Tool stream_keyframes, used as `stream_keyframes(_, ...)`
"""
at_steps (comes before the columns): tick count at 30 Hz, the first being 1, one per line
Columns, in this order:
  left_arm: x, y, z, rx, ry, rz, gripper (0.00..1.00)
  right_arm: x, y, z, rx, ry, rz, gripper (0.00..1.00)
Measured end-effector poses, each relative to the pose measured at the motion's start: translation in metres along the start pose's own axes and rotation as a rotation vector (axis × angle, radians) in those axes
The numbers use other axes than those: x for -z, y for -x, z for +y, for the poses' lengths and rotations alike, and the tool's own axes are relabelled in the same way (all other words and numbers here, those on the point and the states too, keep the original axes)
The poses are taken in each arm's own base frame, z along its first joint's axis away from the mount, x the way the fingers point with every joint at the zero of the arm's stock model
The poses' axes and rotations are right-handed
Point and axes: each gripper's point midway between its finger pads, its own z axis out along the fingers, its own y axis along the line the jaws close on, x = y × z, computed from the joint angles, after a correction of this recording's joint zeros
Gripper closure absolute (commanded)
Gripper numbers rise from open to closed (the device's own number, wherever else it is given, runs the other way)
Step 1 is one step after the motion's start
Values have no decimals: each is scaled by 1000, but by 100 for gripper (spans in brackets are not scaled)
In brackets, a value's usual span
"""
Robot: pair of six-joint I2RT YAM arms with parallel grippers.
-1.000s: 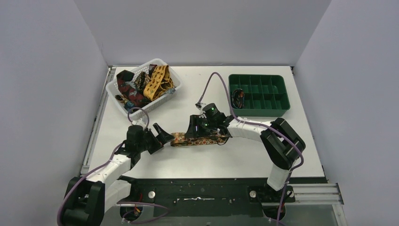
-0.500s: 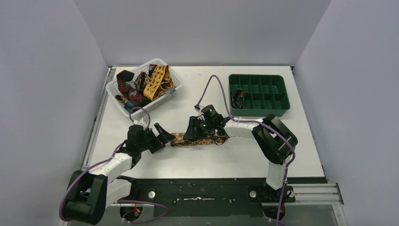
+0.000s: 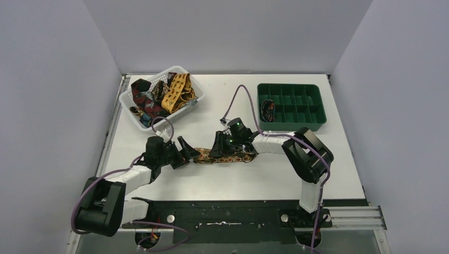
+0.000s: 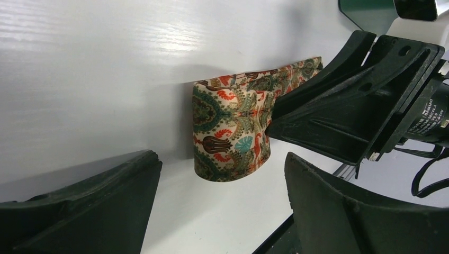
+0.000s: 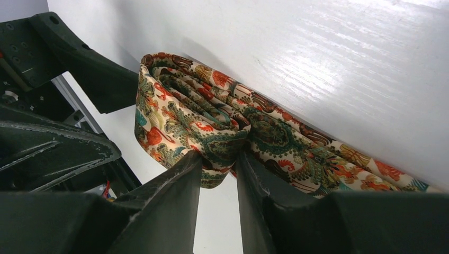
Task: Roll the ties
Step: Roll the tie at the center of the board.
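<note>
A brown-orange multicolour tie (image 3: 233, 157) lies folded flat on the white table (image 3: 212, 180). My right gripper (image 3: 219, 150) is shut on its stacked layers a little in from the left end. The right wrist view shows the fingers (image 5: 180, 190) pinching the folded fabric (image 5: 182, 114) between them. My left gripper (image 3: 186, 152) is open, just left of the tie's end. In the left wrist view the folded end (image 4: 230, 132) stands a short way ahead of the spread jaws (image 4: 222, 169), not touching them.
A white basket (image 3: 127, 99) at the back left holds loose ties, mustard yellow (image 3: 177, 92) and dark red (image 3: 143, 96). A green compartment tray (image 3: 288, 85) at the back right has a small coiled tie (image 3: 268, 111) in a left cell.
My left gripper has moved right, closer to the tie's left end. My right gripper has moved slightly down and closed on the tie.
</note>
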Motion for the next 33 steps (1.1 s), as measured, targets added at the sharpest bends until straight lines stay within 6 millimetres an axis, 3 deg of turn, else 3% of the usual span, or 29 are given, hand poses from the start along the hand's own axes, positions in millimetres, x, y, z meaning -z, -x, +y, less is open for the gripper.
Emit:
stream_keyframes(20,-21,-9,-14,-35,-110,88,32,-1,-1,-10,-24,31,24,70)
stream_keyframes(28,-33,-14,-19,-40,-128,113,44,1,1,-13,-34,37,25,70)
stream_keyframes(33,-37,-14,-15,-50,-92,100,57,2,2,-14,-38,40,25,68)
